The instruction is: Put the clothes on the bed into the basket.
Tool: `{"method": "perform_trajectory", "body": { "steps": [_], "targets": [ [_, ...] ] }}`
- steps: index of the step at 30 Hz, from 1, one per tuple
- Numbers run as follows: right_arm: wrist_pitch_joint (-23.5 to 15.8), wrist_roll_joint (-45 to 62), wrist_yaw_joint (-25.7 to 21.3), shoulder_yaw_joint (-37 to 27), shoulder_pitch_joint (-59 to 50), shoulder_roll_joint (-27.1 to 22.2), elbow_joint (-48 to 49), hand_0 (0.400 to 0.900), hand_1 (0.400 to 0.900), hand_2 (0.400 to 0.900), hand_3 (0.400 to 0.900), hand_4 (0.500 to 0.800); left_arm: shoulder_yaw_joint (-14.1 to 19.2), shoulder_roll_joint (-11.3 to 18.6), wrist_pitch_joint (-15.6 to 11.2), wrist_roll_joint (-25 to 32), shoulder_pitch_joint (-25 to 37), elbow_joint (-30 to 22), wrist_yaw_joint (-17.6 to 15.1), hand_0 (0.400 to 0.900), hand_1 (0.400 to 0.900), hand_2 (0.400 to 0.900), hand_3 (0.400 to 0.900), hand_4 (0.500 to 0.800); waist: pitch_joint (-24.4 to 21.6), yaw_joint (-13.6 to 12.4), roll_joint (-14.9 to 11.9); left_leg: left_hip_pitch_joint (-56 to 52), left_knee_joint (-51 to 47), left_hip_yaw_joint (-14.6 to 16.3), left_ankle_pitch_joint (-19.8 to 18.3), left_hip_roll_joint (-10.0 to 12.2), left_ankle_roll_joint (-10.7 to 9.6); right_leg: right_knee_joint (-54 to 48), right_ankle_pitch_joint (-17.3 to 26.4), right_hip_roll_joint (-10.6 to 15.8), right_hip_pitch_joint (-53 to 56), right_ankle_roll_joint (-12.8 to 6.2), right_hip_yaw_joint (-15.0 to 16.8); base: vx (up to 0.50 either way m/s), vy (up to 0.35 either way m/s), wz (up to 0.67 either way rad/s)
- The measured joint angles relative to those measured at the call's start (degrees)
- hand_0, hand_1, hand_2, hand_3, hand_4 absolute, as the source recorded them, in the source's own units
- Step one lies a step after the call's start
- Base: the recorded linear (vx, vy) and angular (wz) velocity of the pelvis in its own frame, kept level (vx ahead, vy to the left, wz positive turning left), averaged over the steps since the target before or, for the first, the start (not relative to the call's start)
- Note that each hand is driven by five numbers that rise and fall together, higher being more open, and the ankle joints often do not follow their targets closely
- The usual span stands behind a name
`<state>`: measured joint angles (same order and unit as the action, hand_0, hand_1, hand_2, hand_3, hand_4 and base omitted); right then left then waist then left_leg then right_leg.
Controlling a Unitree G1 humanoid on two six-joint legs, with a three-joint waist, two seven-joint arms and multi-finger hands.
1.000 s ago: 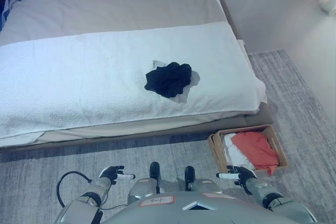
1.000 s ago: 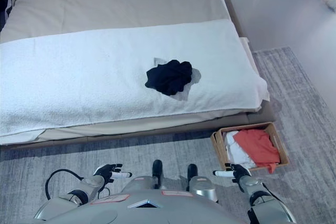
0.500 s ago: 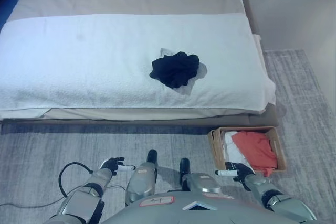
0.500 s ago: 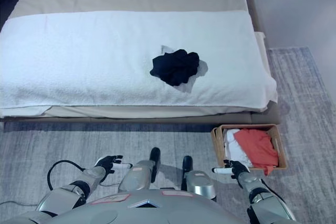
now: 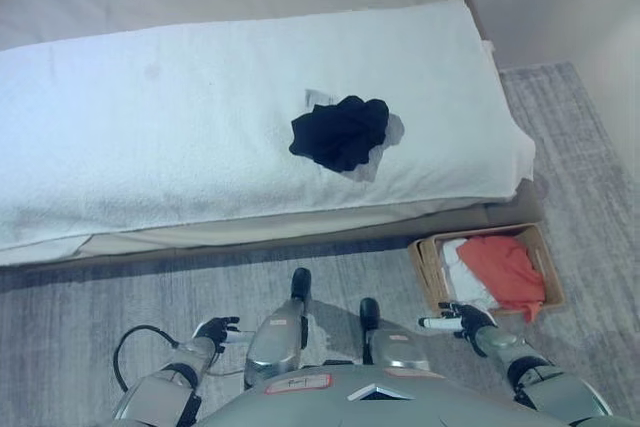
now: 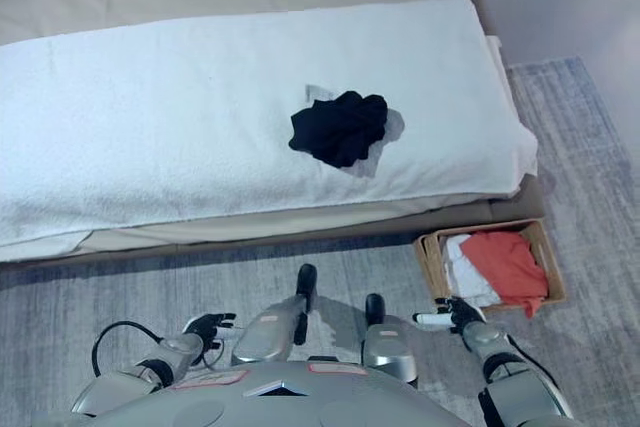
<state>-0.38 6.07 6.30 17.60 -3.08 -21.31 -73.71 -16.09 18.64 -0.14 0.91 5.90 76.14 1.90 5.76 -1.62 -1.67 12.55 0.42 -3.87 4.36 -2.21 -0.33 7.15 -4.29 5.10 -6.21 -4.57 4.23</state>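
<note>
A crumpled black garment (image 5: pixel 341 132) lies on the white blanket of the bed (image 5: pixel 150 137), right of the middle, on a bit of grey cloth. A brown basket (image 5: pixel 431 272) stands on the floor by the bed's front right corner and holds an orange-red cloth (image 5: pixel 509 266) and a white cloth (image 5: pixel 466 281). My left hand (image 5: pixel 216 331) is low at the lower left, fingers relaxed and empty. My right hand (image 5: pixel 457 320) is low at the lower right, just in front of the basket, fingers relaxed and empty. Both hands are far from the black garment.
The bed's front edge (image 5: pixel 300 227) runs across the view above a grey rug (image 5: pixel 100 297). A pale bare floor (image 5: pixel 590 27) lies to the right of the bed.
The whole view has shifted, so the camera has moved. Both hands stay low, open and empty. The black garment and the basket lie as before.
</note>
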Motion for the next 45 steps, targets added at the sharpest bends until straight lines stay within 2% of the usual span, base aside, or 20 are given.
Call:
{"method": "perform_trajectory", "body": {
  "steps": [1,4,5,7,8,9,10,11,13,17,20,22,23,25,29,33,36,39,42,45],
  "targets": [
    [0.0,0.0,0.4,0.0,-0.3,0.7,-0.1,0.900,0.900,0.900,0.900,0.800,0.0,0.7,0.2,0.0,0.0,0.1,-0.1,0.900,0.900,0.900,0.900,0.800,-0.2,-0.1,-0.2,-0.3,-0.5,0.7,0.6,0.1,1.9,5.3,-2.0,0.0,-2.3,-2.21,0.4,0.14,0.136,-0.03],
    [0.0,0.0,0.7,0.0,-0.9,1.9,0.0,0.900,0.900,0.900,0.900,0.800,-1.1,2.1,0.0,0.0,0.8,-0.2,-0.1,0.900,0.900,0.900,0.900,0.800,-0.8,0.3,-1.6,-2.7,-0.4,1.4,0.3,-1.1,4.6,18.3,-5.4,0.2,-6.2,-4.87,1.9,0.16,0.196,-0.07],
    [0.0,0.0,0.7,0.0,-0.8,2.1,-0.1,0.900,0.900,0.900,0.900,0.800,-1.6,2.3,0.0,0.0,1.4,-0.1,-0.1,0.900,0.900,0.900,0.900,0.800,-0.9,0.7,-2.2,-2.9,0.6,1.3,-0.8,-2.5,6.1,21.1,-2.4,0.3,-7.4,-4.99,2.1,0.18,0.189,0.05],
    [0.1,0.0,0.7,0.0,-2.1,2.0,-0.4,0.900,0.900,0.900,0.900,0.800,-3.0,2.2,0.0,0.0,2.0,-0.1,0.1,0.900,0.900,0.900,0.900,0.800,-0.1,1.6,-1.7,-3.7,1.5,0.8,-1.8,-2.5,6.8,25.6,-0.3,0.3,-8.5,-7.60,2.3,0.24,0.150,0.23],
    [0.0,0.0,0.7,0.0,-2.1,2.1,-0.4,0.900,0.900,0.900,0.900,0.800,-3.1,2.1,0.1,0.0,2.0,-0.1,0.2,0.900,0.900,0.900,0.900,0.800,0.0,1.7,-1.6,-4.9,0.6,0.5,-1.3,-2.3,6.9,27.4,-0.5,0.1,-8.9,-7.46,2.4,0.28,0.102,0.32],
    [0.0,0.0,0.8,0.0,-2.2,2.2,-0.4,0.900,0.900,0.900,0.900,0.800,-2.9,2.3,0.1,0.0,2.7,-0.2,0.2,0.900,0.900,0.900,0.900,0.800,0.2,1.7,-1.6,-5.9,0.5,-0.2,-2.0,-2.2,8.2,28.4,-1.6,-0.5,-8.9,-6.29,2.5,0.28,0.058,0.24],
    [0.1,0.0,0.8,-0.1,-2.0,2.2,-0.6,0.900,0.900,0.900,0.900,0.800,-3.0,2.4,0.1,0.0,3.2,-0.2,0.2,0.900,0.900,0.900,0.900,0.800,0.4,1.5,-1.3,-7.3,-0.2,-1.3,-2.3,-2.0,9.0,27.5,-3.1,-1.3,-8.9,-3.96,1.8,0.26,0.026,0.24],
    [0.3,0.0,0.8,-0.1,-2.3,2.1,-0.6,0.900,0.900,0.900,0.900,0.800,-3.0,2.6,0.1,0.0,3.3,0.0,0.3,0.900,0.900,0.900,0.900,0.800,0.9,2.0,-1.0,-7.9,-0.2,-2.0,-1.3,-1.9,9.1,25.0,-3.7,-1.5,-8.5,-2.95,0.9,0.22,-0.007,0.26],
    [0.4,0.0,0.6,-0.1,-2.4,1.8,-0.5,0.900,0.900,0.900,0.900,0.800,-3.0,2.7,0.0,0.0,3.2,0.3,0.2,0.900,0.900,0.900,0.900,0.800,0.9,2.6,-1.1,-8.9,-1.1,-2.4,-2.1,-2.0,9.6,16.0,-3.6,-1.2,-9.1,-2.74,-2.9,0.20,-0.049,0.37],
    [0.4,0.0,0.4,-0.1,-3.0,1.7,-0.3,0.900,0.900,0.900,0.900,0.800,-2.7,2.4,0.1,0.0,3.7,0.7,0.4,0.900,0.900,0.900,0.900,0.800,2.4,2.9,-0.8,-10.4,-1.4,-4.2,-2.9,-2.5,8.0,-0.3,0.6,-1.0,-9.9,-2.52,-4.7,0.19,-0.115,0.45],
    [1.0,0.1,0.3,-0.2,-1.5,1.8,-0.5,0.900,0.900,0.900,0.900,0.800,-1.7,2.3,0.0,0.0,2.6,0.5,0.4,0.900,0.900,0.900,0.900,0.800,2.3,2.8,-1.3,-12.2,-2.8,-6.5,-3.1,-3.7,7.1,-1.5,3.2,0.8,-9.3,-1.87,-4.9,0.19,-0.164,0.25],
    [1.1,0.1,0.4,-0.3,-0.5,1.9,-0.5,0.900,0.900,0.900,0.900,0.800,-1.4,2.5,0.1,0.0,1.0,0.5,0.3,0.900,0.900,0.900,0.900,0.800,1.3,2.7,-2.2,-13.8,-3.6,-7.7,-3.8,-4.2,5.4,-4.1,5.9,1.4,-6.6,-0.80,-5.7,0.22,-0.169,0.15],
    [1.2,0.1,0.3,-0.7,-0.8,1.9,-0.3,0.900,0.900,0.900,0.900,0.800,-0.9,2.4,0.1,0.0,-0.1,0.5,0.4,0.900,0.900,0.900,0.900,0.800,1.2,2.8,-2.0,-14.1,-3.5,-8.0,-4.5,-3.9,4.4,-5.5,8.4,1.4,-5.6,-1.00,-6.9,0.16,-0.143,0.11],
    [1.5,0.1,0.3,-1.9,-0.8,1.0,2.2,0.900,0.900,0.900,0.900,0.800,-0.4,2.3,0.2,0.0,-1.8,0.4,0.5,0.900,0.900,0.900,0.900,0.800,0.5,2.9,-1.6,-14.1,-3.0,-8.4,-5.7,-2.5,2.5,-8.4,11.5,0.3,-3.6,0.24,-8.1,0.12,-0.130,0.07],
    [1.6,0.0,0.4,-2.1,-2.3,-7.0,13.9,0.900,0.900,0.900,0.900,0.800,0.6,2.0,0.0,-0.1,-2.6,0.0,1.3,0.900,0.900,0.900,0.900,0.800,-0.7,2.9,-0.5,-14.4,-2.4,-8.6,-7.0,-0.1,0.5,-12.1,13.5,-2.3,-1.6,2.20,-9.3,0.11,-0.094,0.03],
    [0.6,-0.3,-0.7,-0.7,-10.9,-17.0,14.7,0.900,0.900,0.900,0.900,0.800,0.7,1.8,-0.8,-0.1,-1.6,-0.2,1.9,0.900,0.900,0.900,0.900,0.800,-1.5,3.0,0.2,-15.2,-3.3,-8.3,-7.3,1.1,0.2,-12.1,13.6,-3.3,-1.0,2.26,-9.4,0.07,-0.043,-0.04],
    [0.2,-1.9,-0.9,4.9,-20.2,-21.6,14.7,0.900,0.900,0.900,0.900,0.800,0.5,1.5,-1.1,-0.2,-1.8,-0.2,2.4,0.900,0.900,0.900,0.900,0.800,-1.7,2.9,0.1,-15.6,-3.7,-7.6,-7.2,1.2,0.1,-12.2,13.5,-3.4,-0.9,2.28,-8.9,0.01,-0.033,-0.06],
    [-0.4,-3.5,-0.9,10.6,-27.9,-21.7,15.2,0.900,0.900,0.900,0.900,0.800,0.1,1.4,-1.0,-0.1,-2.8,0.0,2.4,0.900,0.900,0.900,0.900,0.800,-2.2,2.7,-0.2,-15.4,-3.5,-7.3,-7.2,1.0,0.1,-12.2,13.5,-3.4,-1.3,2.29,-8.6,-0.04,-0.041,-0.01],
    [-0.6,-3.8,-0.9,15.7,-34.5,-18.3,15.3,0.900,0.900,0.900,0.900,0.800,-0.7,0.5,-0.9,0.0,-3.6,0.2,2.0,0.900,0.900,0.900,0.900,0.800,-2.4,1.4,0.0,-13.1,-2.4,-7.1,-7.2,0.5,0.0,-12.2,13.7,-3.1,-3.5,2.47,-8.0,-0.06,-0.046,0.15],
    [-0.8,-3.6,-1.0,17.9,-38.6,-14.2,13.4,0.900,0.900,0.900,0.900,0.800,-1.0,-0.8,-1.0,0.3,-4.0,0.4,1.6,0.900,0.900,0.900,0.900,0.800,-2.1,-0.5,1.3,-10.5,-0.7,-8.6,-7.0,0.0,-0.4,-12.2,14.0,-2.4,-4.4,2.99,-9.6,-0.07,-0.044,0.29]
  ]
}}
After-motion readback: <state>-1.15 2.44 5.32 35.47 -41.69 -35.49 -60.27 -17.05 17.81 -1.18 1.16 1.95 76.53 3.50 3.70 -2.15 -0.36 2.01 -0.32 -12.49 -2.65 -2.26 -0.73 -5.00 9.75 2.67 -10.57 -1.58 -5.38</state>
